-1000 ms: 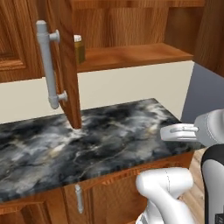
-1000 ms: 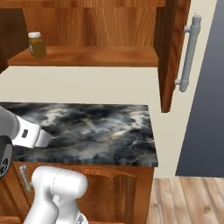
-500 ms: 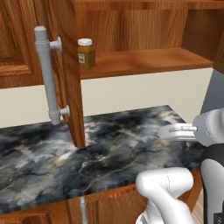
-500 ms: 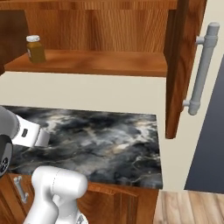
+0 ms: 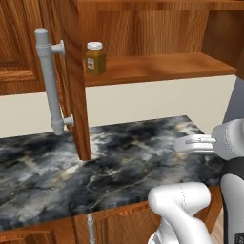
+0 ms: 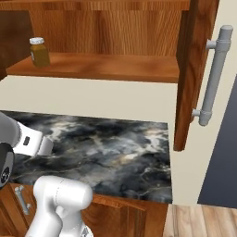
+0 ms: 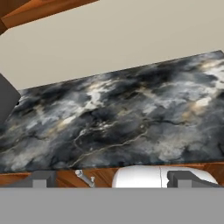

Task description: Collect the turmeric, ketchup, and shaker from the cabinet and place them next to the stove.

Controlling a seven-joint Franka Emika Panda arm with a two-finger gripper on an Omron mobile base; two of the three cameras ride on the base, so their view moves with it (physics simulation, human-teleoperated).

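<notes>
White and empty, our tool point(image 5: 190, 143) is hanging with its jaws spread wide, gripping nothing, low over the table point(image 5: 119, 162), whose black marble top is running beneath it. We are holding it roughly level, fingers pointing along the table rather than up at the shelf; in the hand view the dark fingertips point(image 7: 43, 178) are standing far apart above the marble.

From the tool, the turmeric point(image 5: 95, 58) is lying up and away: well above the table, and off to our left. We are seeing it as a squat amber jar with a white lid, standing upright, so its long axis is vertical, on the inner shelf point(image 5: 157, 69) of the cabinet point(image 6: 111, 28). It is sitting near the shelf's left end, just beside the open wooden door point(image 5: 74, 81) with its long grey bar handle point(image 5: 50, 81). The right door point(image 6: 194, 69) is also standing open.

We are judging that the coming reach turns on that height gap: the arm is needing to lift the tool from table level to shelf level and swing it left, keeping clear of the left door's edge, then meet the jar side-on.
</notes>
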